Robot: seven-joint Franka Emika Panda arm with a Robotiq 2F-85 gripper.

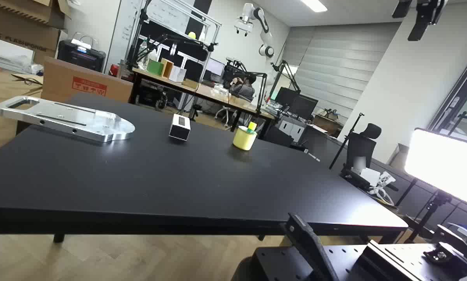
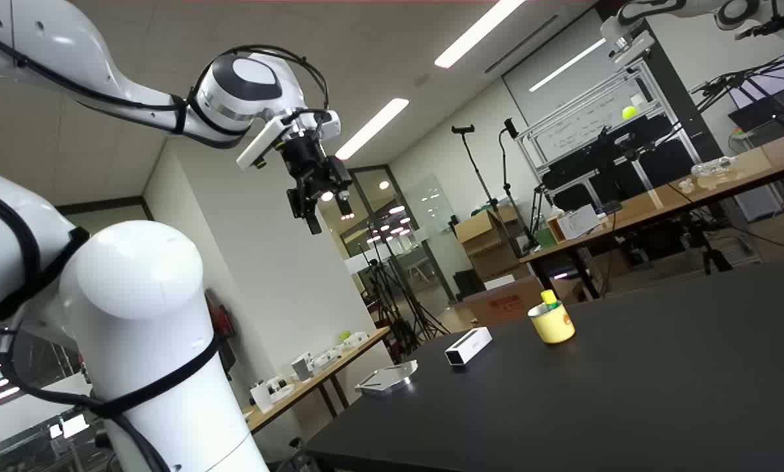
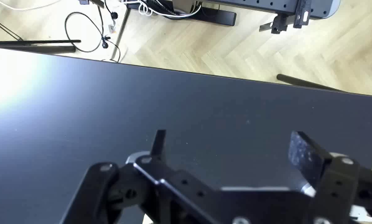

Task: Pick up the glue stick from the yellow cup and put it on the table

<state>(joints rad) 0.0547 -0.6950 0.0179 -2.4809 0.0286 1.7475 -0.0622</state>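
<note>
The yellow cup [image 1: 243, 139] stands upright on the black table [image 1: 171, 179] and also shows in an exterior view [image 2: 553, 325]. The glue stick [image 1: 252, 126] stands in the cup, its yellow cap and a bit of green above the rim; the cap [image 2: 548, 297] shows in both exterior views. Its lower part is hidden. My gripper [image 2: 331, 220] is high in the air, well above the table and apart from the cup. In the wrist view the gripper [image 3: 228, 133] has its fingers wide apart with only table behind them. The cup and glue stick are out of the wrist view.
A small white and black box [image 1: 179, 127] stands on the table beside the cup. A silver metal plate [image 1: 69, 117] lies farther along, at the table's end. A bright lamp panel [image 1: 446, 168] stands beside the table. The table edge [image 3: 189, 72] crosses the wrist view.
</note>
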